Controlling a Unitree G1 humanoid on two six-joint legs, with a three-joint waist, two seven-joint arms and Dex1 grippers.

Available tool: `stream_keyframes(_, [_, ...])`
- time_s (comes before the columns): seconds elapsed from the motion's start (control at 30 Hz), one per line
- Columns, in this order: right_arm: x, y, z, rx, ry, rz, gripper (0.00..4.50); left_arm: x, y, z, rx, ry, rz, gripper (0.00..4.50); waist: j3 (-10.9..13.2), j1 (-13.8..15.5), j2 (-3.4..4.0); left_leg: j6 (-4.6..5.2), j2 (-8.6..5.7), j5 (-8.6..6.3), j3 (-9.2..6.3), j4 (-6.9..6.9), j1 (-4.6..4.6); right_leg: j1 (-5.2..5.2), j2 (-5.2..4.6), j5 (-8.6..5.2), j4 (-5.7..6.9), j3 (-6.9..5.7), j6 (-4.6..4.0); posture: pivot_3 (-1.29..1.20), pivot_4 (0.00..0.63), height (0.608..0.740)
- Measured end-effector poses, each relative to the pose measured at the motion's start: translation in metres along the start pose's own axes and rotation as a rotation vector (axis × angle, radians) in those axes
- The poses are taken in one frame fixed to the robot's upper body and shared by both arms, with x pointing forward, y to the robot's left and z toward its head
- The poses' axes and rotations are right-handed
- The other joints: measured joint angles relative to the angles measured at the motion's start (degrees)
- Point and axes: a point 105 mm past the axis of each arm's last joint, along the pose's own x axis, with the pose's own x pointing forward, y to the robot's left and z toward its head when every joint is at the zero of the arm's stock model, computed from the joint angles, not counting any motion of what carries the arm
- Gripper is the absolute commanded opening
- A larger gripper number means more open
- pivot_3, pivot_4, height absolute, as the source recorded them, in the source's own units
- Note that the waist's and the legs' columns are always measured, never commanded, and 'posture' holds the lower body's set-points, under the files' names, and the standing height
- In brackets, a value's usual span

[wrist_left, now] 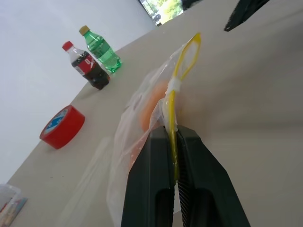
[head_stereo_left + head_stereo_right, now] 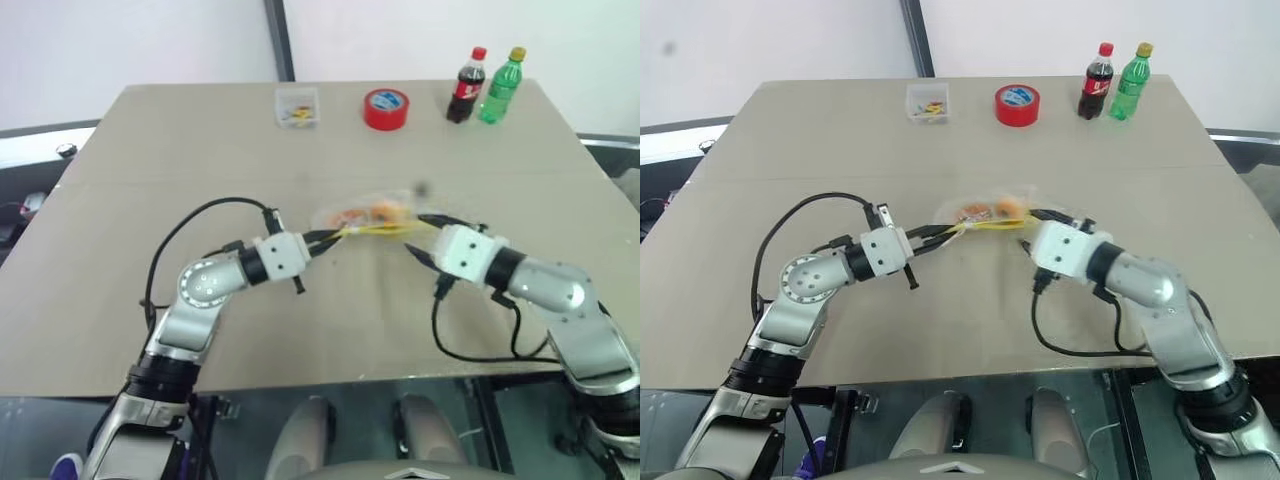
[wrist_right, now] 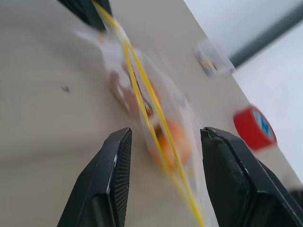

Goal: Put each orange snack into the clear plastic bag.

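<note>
The clear plastic bag hangs just above the middle of the tan table, its yellow seal strip stretched between my two grippers. Orange snacks show through the film inside it, with one orange snack close behind the strip. My left gripper is shut on the strip's left end. At the bag's right end, my right gripper stands open. The strip runs loosely between its fingers without being pinched.
Along the far edge of the table stand a small clear box, a red tape roll, a cola bottle and a green bottle. Black cables loop from both wrists over the near part of the table.
</note>
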Motion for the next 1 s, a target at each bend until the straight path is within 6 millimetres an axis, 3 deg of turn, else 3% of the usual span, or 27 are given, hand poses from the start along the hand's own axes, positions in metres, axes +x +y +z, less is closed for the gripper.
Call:
stream_keyframes(0.1, [0.022,0.005,0.013,-0.085,-0.049,0.050,2.33,0.002,0.001,0.002,0.010,-0.005,-0.005,0.00,0.0,0.2,0.00,0.00,-0.04,0.00,-0.02,0.00,-0.06,-0.03,-0.05,0.00,-0.04,-0.02,0.00,0.00,0.150,0.740])
stream_keyframes(0.27, [0.035,0.005,0.015,-0.179,-0.067,0.077,2.33,0.002,0.002,0.002,0.010,-0.003,-0.002,0.00,0.0,0.6,0.00,-0.01,-0.07,-0.01,-0.12,-0.01,-0.17,-0.05,-0.10,-0.01,-0.14,-0.12,-0.01,0.00,0.150,0.740])
stream_keyframes(0.43, [0.040,0.004,0.013,-0.207,-0.066,0.084,0.76,0.003,0.003,0.002,0.011,-0.003,0.005,0.00,0.0,0.5,0.00,0.00,-0.07,-0.01,-0.13,-0.02,-0.16,-0.06,-0.09,-0.01,-0.10,-0.12,-0.01,0.00,0.150,0.740])
stream_keyframes(1.0, [0.045,0.004,0.016,-0.305,-0.094,0.095,0.76,0.004,0.006,0.007,0.005,0.004,0.015,0.00,0.0,0.4,0.00,-0.01,-0.07,-0.01,-0.13,-0.02,-0.16,-0.06,-0.09,-0.01,-0.09,-0.12,-0.01,0.00,0.150,0.740])
